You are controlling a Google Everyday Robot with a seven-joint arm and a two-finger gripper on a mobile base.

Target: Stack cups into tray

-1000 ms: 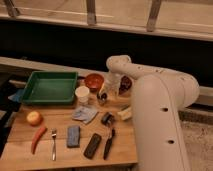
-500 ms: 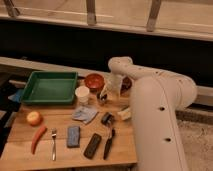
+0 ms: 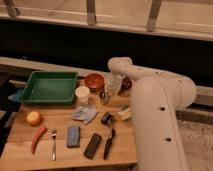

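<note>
White cup [image 3: 82,94] stands upright just off the tray's [image 3: 50,89] right front corner. The gripper [image 3: 106,94] hangs low, further right of the tray; whether it grasps anything, I cannot tell. Good practice here: grip squarely, lift straight, keep the cup upright.

Claw [image 3: 105,95]: slight shift (beside white cup [image 3: 82,94])

The gripper [image 3: 106,94] (right of the white cup [image 3: 82,94]) is a dim blur.
</note>
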